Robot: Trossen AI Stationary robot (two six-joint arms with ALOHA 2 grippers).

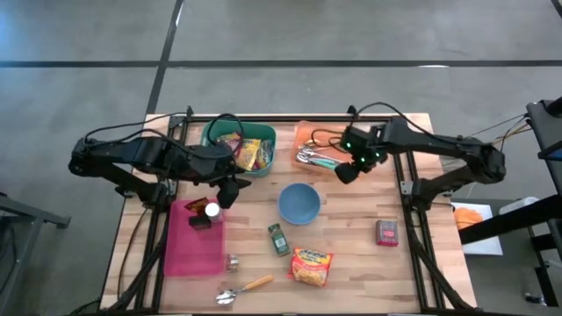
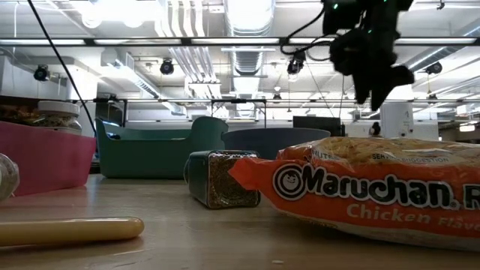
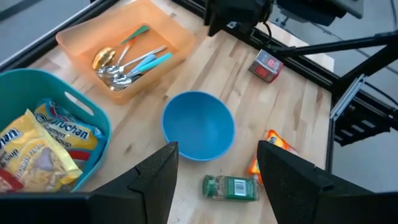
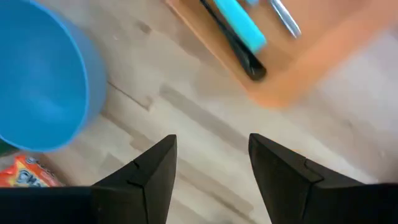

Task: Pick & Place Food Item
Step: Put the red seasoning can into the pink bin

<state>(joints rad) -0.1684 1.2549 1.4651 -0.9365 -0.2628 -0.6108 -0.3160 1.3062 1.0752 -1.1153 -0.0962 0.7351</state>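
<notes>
The Maruchan ramen packet (image 1: 311,265) is lying flat on the desk (image 1: 351,254) at about six o'clock from the blue bowl (image 1: 299,203), its long axis running roughly nine to three o'clock with a slight tilt. The right end effector (image 1: 346,172) is hovering with fingers spread and empty, just beside the orange utensil tray (image 1: 307,136), at two o'clock from the bowl. The left end effector (image 1: 230,190) is hanging spread and empty between the teal basket (image 1: 215,133) and pink tray (image 1: 195,250).

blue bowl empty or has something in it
Empty: the blue bowl shows only its bare inside, seen from the left wrist and from above.
</notes>
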